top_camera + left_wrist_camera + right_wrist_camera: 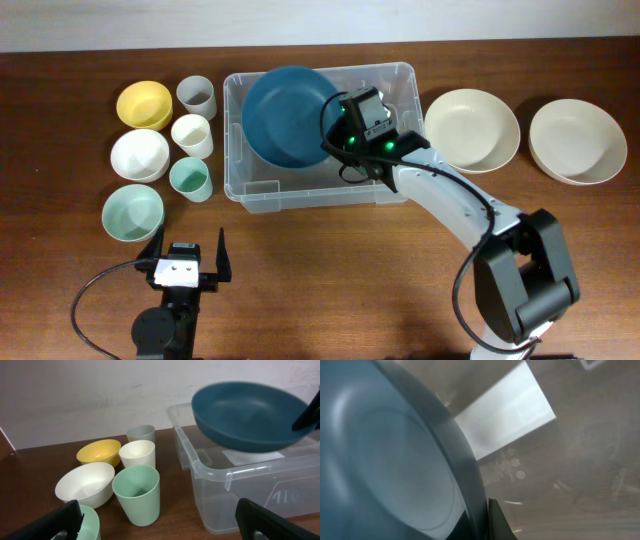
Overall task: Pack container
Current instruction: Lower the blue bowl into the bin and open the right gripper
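Right jaws are clamped tight on the rim of a dark blue bowl [288, 115], holding it tilted above the left half of the container [290, 195], which sits on the surface [330, 270]. Left jaws stand wide open and empty, well in front of the container's left corner. Cups [191, 136] and small bowls [139, 155] sit left of the container, and two cream bowls [472, 130] sit right of it.

There was one container [290, 188] at upper centre. Six bowls: yellow bowl [144, 104], white bowl [139, 155] and mint bowl [132, 213] at left, blue bowl [285, 115] at centre, inner cream bowl [472, 130] and outer cream bowl [577, 141] at right. Three cups stood at upper left: grey cup [197, 96], cream cup [191, 135], green cup [189, 179].
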Available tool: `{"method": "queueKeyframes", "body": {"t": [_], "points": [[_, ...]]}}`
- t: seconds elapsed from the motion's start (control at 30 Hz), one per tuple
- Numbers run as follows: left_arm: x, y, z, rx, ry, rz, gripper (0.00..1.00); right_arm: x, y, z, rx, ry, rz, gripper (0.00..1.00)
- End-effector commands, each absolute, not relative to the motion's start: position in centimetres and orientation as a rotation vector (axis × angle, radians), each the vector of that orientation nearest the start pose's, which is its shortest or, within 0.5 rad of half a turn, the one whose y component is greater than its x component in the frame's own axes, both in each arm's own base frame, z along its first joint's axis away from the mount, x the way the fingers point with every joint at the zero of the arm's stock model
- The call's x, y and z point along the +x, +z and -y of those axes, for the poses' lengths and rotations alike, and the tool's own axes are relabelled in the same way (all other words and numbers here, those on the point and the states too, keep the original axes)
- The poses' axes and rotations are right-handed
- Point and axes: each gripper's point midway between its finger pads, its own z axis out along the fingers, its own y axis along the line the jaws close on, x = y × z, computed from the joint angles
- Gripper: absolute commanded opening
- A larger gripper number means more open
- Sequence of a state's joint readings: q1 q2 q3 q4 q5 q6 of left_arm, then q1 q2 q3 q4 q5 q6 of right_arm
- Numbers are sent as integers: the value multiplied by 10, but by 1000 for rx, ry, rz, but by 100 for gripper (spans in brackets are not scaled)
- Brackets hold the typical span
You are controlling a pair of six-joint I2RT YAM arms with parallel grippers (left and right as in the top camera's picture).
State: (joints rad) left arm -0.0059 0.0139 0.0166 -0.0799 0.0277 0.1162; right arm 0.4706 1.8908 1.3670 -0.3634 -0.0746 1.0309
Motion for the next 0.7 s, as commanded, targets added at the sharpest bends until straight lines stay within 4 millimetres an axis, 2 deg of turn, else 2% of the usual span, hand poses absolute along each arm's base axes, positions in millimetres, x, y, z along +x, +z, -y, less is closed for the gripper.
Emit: {"method": "queueKeyframes", "body": {"t": [0.0, 0.23, 0.4, 0.67], "points": [[246, 157, 7, 133, 58, -1642, 100, 447, 99, -238, 727, 681, -2495, 4], [246, 157, 8, 133, 57, -1642, 100, 447, 94, -237, 731, 668, -2504, 4], [246, 157, 8, 133, 57, -1642, 100, 440, 81, -233, 779, 634, -2546, 4], [246, 157, 7, 133, 58, -1642, 100, 436, 74, -240, 767, 640, -2569, 4]]}}
